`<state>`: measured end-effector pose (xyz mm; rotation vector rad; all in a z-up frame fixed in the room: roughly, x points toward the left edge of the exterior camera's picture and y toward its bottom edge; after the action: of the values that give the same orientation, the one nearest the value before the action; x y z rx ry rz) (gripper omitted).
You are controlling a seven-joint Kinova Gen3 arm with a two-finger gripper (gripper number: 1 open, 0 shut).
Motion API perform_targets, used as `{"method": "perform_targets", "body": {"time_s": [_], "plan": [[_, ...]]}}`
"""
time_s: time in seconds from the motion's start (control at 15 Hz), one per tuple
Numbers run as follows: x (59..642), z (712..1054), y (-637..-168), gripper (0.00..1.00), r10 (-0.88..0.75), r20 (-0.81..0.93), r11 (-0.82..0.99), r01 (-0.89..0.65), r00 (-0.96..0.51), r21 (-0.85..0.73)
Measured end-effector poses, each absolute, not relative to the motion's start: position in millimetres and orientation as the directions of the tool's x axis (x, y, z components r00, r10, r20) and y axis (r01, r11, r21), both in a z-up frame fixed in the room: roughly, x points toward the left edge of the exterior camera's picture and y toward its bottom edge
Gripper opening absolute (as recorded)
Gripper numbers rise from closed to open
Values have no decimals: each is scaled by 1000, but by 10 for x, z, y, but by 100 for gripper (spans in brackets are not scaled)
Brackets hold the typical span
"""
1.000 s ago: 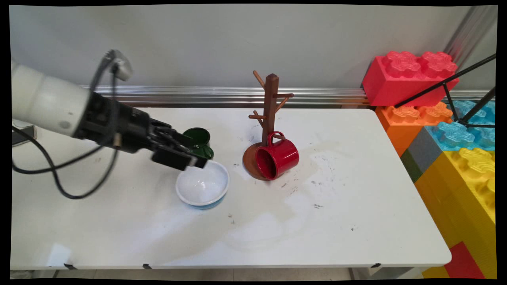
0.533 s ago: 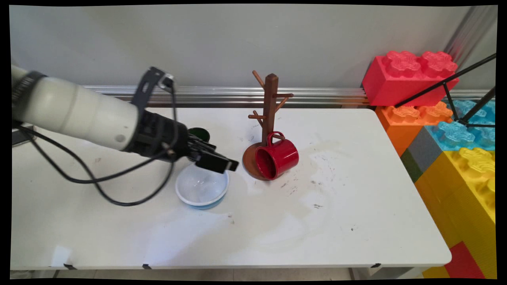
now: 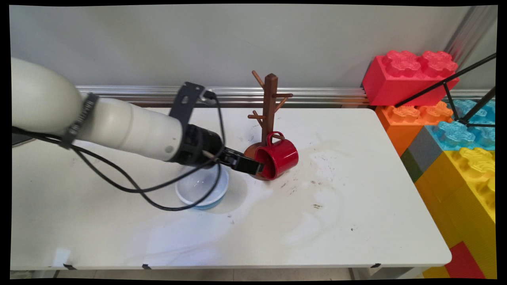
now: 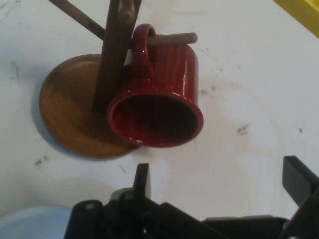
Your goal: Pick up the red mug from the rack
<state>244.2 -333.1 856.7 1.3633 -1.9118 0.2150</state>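
A red mug (image 3: 280, 157) hangs by its handle from a low peg of the brown wooden mug tree (image 3: 270, 103), tilted on its side with its mouth facing my gripper (image 3: 258, 168). In the hand view the mug (image 4: 167, 92) is just ahead of my gripper (image 4: 219, 179), which is open and holds nothing. One fingertip (image 4: 142, 175) is close below the mug's rim, apart from it. The tree's round base (image 4: 67, 112) lies to the mug's left. A white bowl with a blue outside (image 3: 202, 189) sits under my wrist.
Black cables (image 3: 150, 194) hang from the arm over the bowl. Large toy bricks stand beyond the table's right edge: red (image 3: 408, 77), orange (image 3: 412, 118), blue (image 3: 455, 136), yellow (image 3: 467, 186). Thin black tripod legs (image 3: 447, 85) cross in front of them.
The arm has swung right, from over the bowl and a green mug to the red mug's mouth. The green mug is now hidden behind the arm.
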Motion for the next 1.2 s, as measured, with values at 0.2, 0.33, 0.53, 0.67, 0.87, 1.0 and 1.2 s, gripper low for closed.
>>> {"method": "perform_targets", "body": {"time_s": [0.2, 0.33, 0.53, 0.67, 0.87, 1.0, 1.2], "plan": [[2292, 8427, -3411, 100, -744, 658, 392, -873, -115, 291], [2199, 8323, -3463, 100, -749, 656, 377, -876, -98, 299], [2103, 8209, -3516, 100, -750, 656, 363, -879, -78, 311], [2052, 8146, -3545, 100, -749, 659, 355, -879, -63, 320], [1971, 8046, -3585, 100, -746, 665, 346, -875, -38, 338], [1916, 7974, -3615, 100, -743, 669, 340, -872, -21, 351], [1860, 7893, -3655, 100, -740, 673, 333, -870, -2, 363]]}}
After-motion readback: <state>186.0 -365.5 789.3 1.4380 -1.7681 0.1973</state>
